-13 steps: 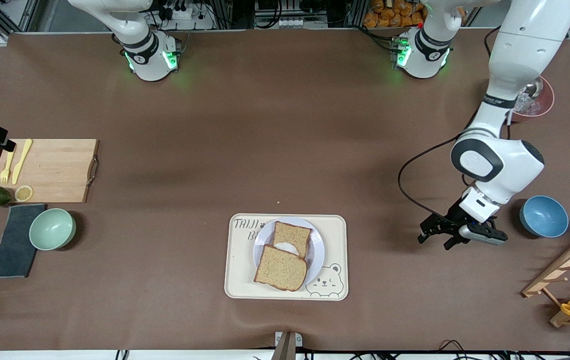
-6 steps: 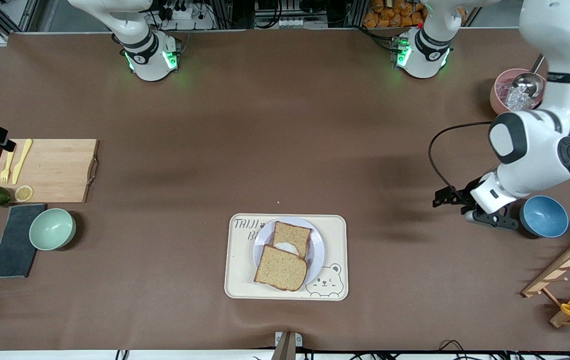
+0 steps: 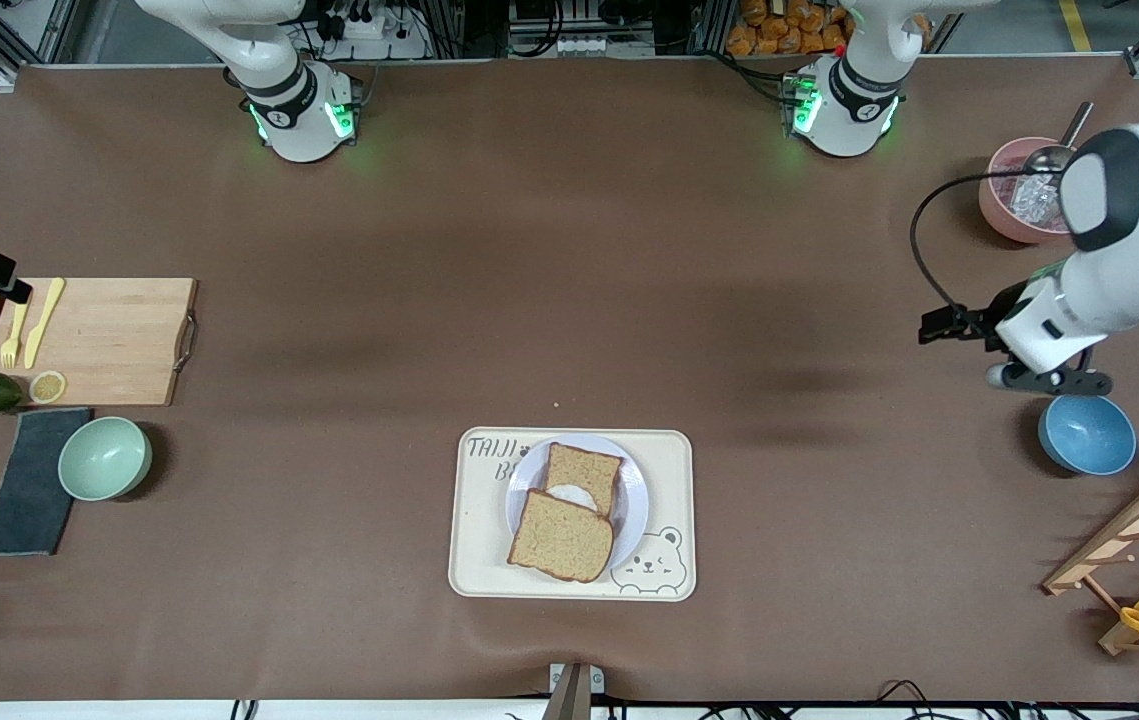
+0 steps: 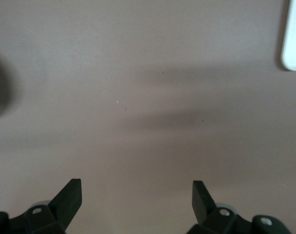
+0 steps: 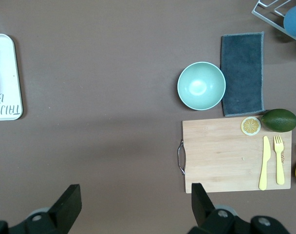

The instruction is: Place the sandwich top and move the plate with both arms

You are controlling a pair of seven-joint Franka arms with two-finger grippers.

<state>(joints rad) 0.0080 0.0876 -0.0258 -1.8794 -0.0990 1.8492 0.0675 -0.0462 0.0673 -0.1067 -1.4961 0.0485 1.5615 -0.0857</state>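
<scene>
Currently, scene as follows:
Sandwich top [image 3: 562, 537]: lying on the plate, overlapping the egg-bearing slice [image 3: 583, 477] and sitting nearer the front camera than it.
Plate [image 3: 634, 500]: resting on the cream tray [image 3: 669, 470], which is sitting near the middle of the worktop's [image 3: 529, 280] front-camera edge.
Left gripper [image 4: 137, 194]: hanging in the air with its jaws spread wide and nothing between them, over bare worktop toward the left arm's end, beside the blue bowl [image 3: 1086, 433].
Right gripper [image 5: 136, 197]: waiting high with its jaws spread and nothing in them, looking down over the green bowl [image 5: 201, 86], the grey cloth [image 5: 242, 73] and the cutting board [image 5: 226, 156] at the right arm's end.
</scene>
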